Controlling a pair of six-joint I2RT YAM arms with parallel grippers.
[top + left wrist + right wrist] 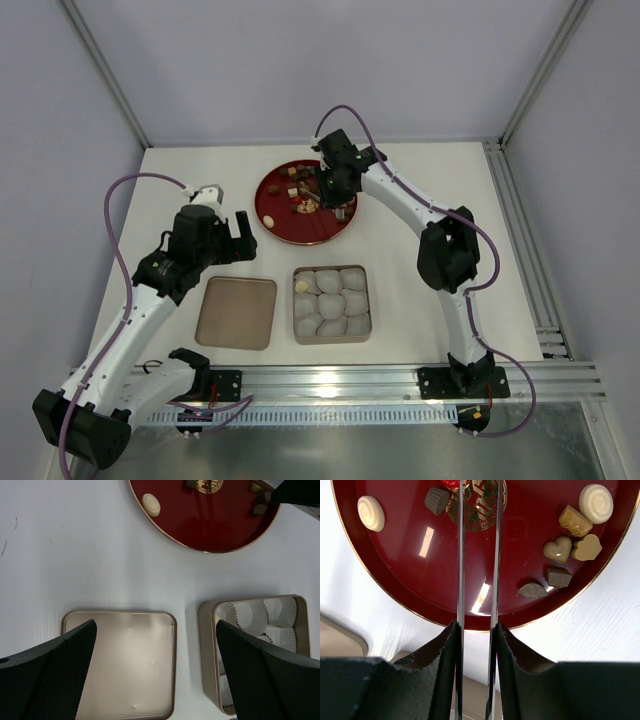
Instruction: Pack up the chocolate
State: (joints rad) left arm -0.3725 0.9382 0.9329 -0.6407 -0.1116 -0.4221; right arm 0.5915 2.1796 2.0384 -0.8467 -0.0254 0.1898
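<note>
Left pincer (pixel 156 630) gapes wide, released. Right pincer's (pixel 477 500) thin blades stand narrowly apart; whether it grips anything, I cannot tell. White tabletop (pixel 250 160). Glossy round red plate (pixel 285 225) at twelve o'clock. Square tin (pixel 331 340) at the plate's six o'clock, holding pleated paper cups (pixel 250 615). Flat matte lid (pixel 237 312) at the tin's nine o'clock. Chocolates (pixel 558 549) lie on the plate: swirled cream discs, tan hearts, dark cubes.
</note>
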